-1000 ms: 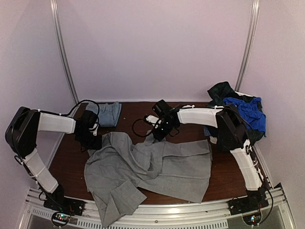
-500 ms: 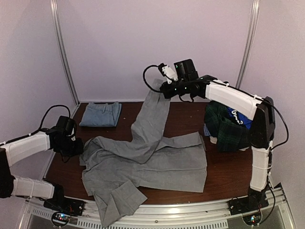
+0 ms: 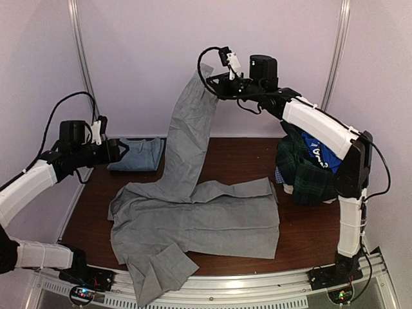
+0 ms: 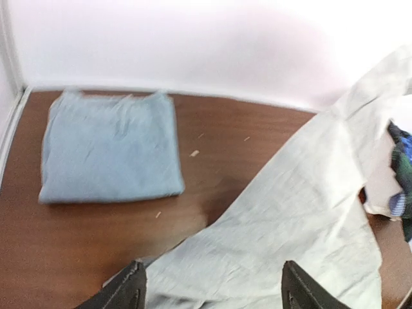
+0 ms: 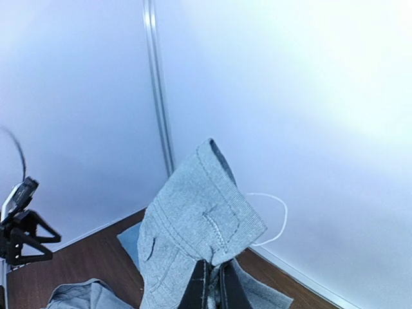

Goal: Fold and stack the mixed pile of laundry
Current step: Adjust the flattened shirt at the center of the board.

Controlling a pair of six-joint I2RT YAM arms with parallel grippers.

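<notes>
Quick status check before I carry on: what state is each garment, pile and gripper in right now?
Grey garment: unfolded, one long end lifted high, the rest spread on the table.
Right gripper: shut on the grey garment's raised end.
Left gripper: open, empty, above the table's left side.
Laundry pile: rumpled heap, unfolded, at the right.
Blue-grey stack: folded flat, far left corner.

We're in a robotics lab test booth here: bare pale walls [image 3: 148,58] close in on three sides, metal posts [image 3: 84,71] run up the back corners, and over a brown table [image 3: 241,158] a left arm [image 3: 22,190] and right arm [image 3: 318,125] rise from a slotted metal rail [image 3: 219,290].
</notes>
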